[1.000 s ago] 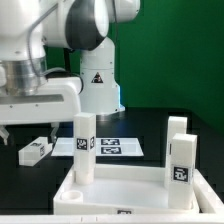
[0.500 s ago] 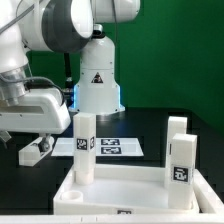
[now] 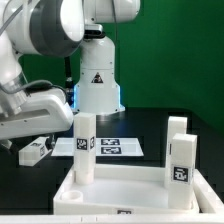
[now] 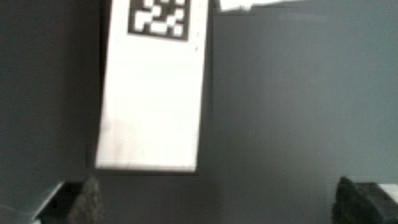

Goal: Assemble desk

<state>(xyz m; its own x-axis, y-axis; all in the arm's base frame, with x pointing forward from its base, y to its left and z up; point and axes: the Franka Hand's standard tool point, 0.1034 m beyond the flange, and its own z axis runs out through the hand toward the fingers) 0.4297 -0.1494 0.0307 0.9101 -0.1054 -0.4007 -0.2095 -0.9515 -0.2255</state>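
Observation:
The white desk tabletop (image 3: 70, 188) lies upside down at the front. Three white tagged legs stand in its corner sockets: one at the exterior view's left (image 3: 85, 145), two at its right (image 3: 182, 160) (image 3: 177, 128). A fourth leg (image 3: 35, 150) lies loose on the black table at the left. My gripper (image 3: 28, 132) hangs just above this leg. In the wrist view the loose leg (image 4: 151, 90) lies lengthwise ahead of my gripper (image 4: 217, 205), with its tag at the far end. The dark fingertips (image 4: 68, 205) stand wide apart and hold nothing.
The marker board (image 3: 115, 147) lies flat behind the tabletop. The robot's white base (image 3: 97, 85) stands behind it against a green backdrop. The table surface is black.
The arm has swung toward the exterior view's left and tilted. The hand now sits lower and closer over the loose leg. The desk parts have not moved.

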